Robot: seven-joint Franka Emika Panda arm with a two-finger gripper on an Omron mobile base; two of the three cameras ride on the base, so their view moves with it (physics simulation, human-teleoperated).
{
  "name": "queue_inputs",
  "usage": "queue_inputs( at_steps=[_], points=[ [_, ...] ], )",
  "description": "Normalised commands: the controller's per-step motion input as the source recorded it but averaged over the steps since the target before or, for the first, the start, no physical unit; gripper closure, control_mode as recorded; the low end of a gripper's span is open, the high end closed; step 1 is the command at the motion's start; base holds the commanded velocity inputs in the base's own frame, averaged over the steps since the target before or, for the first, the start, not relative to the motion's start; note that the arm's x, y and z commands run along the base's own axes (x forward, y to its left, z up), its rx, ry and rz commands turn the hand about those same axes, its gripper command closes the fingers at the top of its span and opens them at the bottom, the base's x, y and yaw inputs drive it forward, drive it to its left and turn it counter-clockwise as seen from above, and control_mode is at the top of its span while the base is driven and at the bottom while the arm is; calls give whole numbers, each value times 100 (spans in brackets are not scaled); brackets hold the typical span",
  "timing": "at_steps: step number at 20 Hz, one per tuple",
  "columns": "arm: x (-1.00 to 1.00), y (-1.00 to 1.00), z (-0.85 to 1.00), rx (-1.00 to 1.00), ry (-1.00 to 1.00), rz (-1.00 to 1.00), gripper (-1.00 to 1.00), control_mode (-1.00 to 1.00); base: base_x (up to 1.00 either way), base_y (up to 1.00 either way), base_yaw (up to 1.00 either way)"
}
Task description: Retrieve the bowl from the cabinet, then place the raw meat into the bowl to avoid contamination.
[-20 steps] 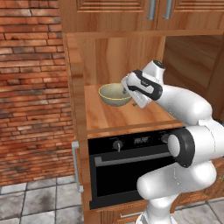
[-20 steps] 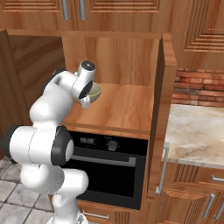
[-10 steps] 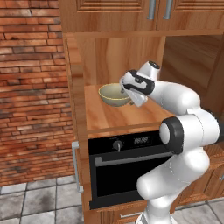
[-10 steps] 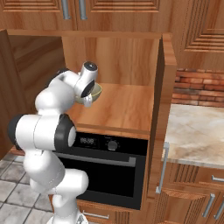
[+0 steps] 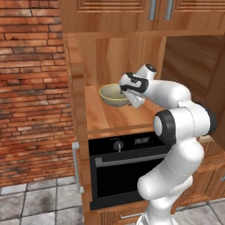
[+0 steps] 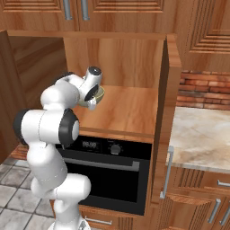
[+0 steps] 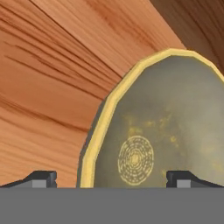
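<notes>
While the gripper (image 5: 124, 89) hangs over the bowl (image 5: 113, 95) in the open cabinet (image 5: 114, 48), its jaws stand spread wide and hold nothing. In the left base view the bowl sits on the wooden shelf (image 5: 105, 116) of the cabinet, above the black oven (image 5: 125, 171), and lies at about nine o'clock from the hand, with the hand overlapping the bowl's right rim. In the right base view the gripper (image 6: 95, 93) covers most of the bowl (image 6: 102, 94), so only a sliver of its yellowish rim peeks out at three o'clock from the hand.

The hand view looks nearly straight into the bowl (image 7: 166, 127): its inside spreads from the centre toward three o'clock, with a round ringed mark on the bottom near six o'clock. One finger tip (image 7: 41, 178) rises at seven o'clock, outside the rim over the bare shelf (image 7: 48, 87); the other rises at five o'clock, over the bowl's inside. So the near rim lies between the two tips. I cannot tell whether either tip touches the bowl.

The bowl stands upright, its mouth facing up. Being round, it has no long axis to speak of. The cabinet's upper doors carry vertical metal bar handles (image 5: 152, 9) at twelve o'clock in the left base view.
</notes>
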Motion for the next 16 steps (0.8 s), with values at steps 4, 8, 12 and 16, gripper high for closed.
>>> queue_inputs(
  at_steps=[4, 8, 12, 16],
  points=[
    [33, 0, -18, 0, 0, -3, -100, -100, 0, 0, 0],
    [27, 1, -19, 0, 0, -2, 100, -100, 0, 0, 0],
    [24, 6, -17, 0, 0, -2, 100, -100, 0, 0, 0],
    [19, 6, -18, 0, 0, -2, 100, -100, 0, 0, 0]
  ],
)
